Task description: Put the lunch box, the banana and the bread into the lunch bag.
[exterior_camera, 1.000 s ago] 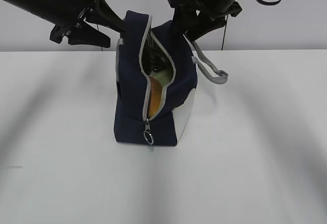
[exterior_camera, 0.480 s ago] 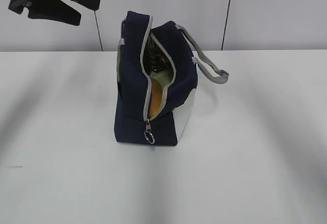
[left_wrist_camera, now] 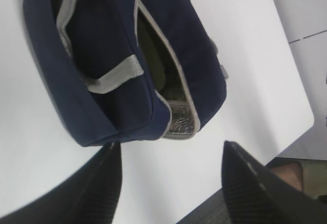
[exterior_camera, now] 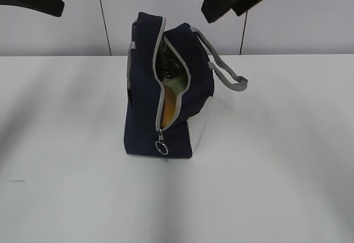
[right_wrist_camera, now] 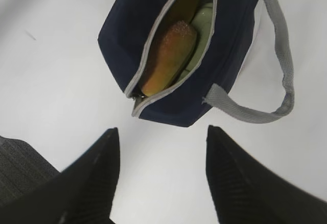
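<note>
While the white table (exterior_camera: 287, 160) spreads bare around it, the navy lunch bag (exterior_camera: 145, 96) stands near the middle with its zipper mouth gaping, long axis running from the ring pull (exterior_camera: 161, 149) at the near end toward the far wall. Both my grippers hang above it, clear of the fabric: my left gripper (left_wrist_camera: 168, 183) over the far left end, my right gripper (right_wrist_camera: 161, 173) over the right side, each with jaws spread wide and nothing between them. From the right wrist, the opening lies straight ahead below my fingers, so I judge that arm the better placed for any reach into it or toward the pull.

Inside the mouth, the golden-brown bread (right_wrist_camera: 168, 58) lies lengthwise along the slit, with the sage-green lunch box (right_wrist_camera: 202, 22) beside it. A darker yellowish strip beyond the bread may be the banana, though I cannot tell for certain. The grey handle (right_wrist_camera: 278, 71) droops off one side. In the exterior view my grippers are cut off by the top edge.
</note>
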You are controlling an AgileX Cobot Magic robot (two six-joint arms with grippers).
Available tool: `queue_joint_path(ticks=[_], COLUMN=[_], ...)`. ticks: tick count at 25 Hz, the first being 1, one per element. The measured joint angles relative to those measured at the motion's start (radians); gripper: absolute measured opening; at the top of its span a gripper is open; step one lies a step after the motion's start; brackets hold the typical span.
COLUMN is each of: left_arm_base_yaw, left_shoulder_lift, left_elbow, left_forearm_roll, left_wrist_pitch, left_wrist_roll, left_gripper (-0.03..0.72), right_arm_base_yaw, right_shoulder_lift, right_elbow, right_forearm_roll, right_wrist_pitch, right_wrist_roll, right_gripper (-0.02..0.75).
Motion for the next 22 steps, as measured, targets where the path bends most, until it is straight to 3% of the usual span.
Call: queue_joint_path(ticks=[9,15,22], left_arm_base_yaw=[-0.059,-0.081,-0.084], left_shoulder_lift=[-0.142,-0.161,-0.161], left_elbow=[0.002,0.002,0.002], left_forearm_roll=[0.127,0.136,0.187], left_wrist_pitch=[0.017,0.021,0.021], left_wrist_roll=[-0.029,-0.029,-0.034], left_gripper=[0.433,0.433,0.426], right_arm_base_yaw=[0.017,0.017,0.029], right_shoulder_lift=[-0.293,-0.291,-0.285], right_elbow=[0.451,0.546,0.829], right_forearm_roll=[0.002,-0.018,-0.020], right_wrist_pitch=[-0.419,-0.615,-1.136], right_wrist_roll=[0.004,0.004,-0.014], right_gripper=[0.426,0.426,0.426])
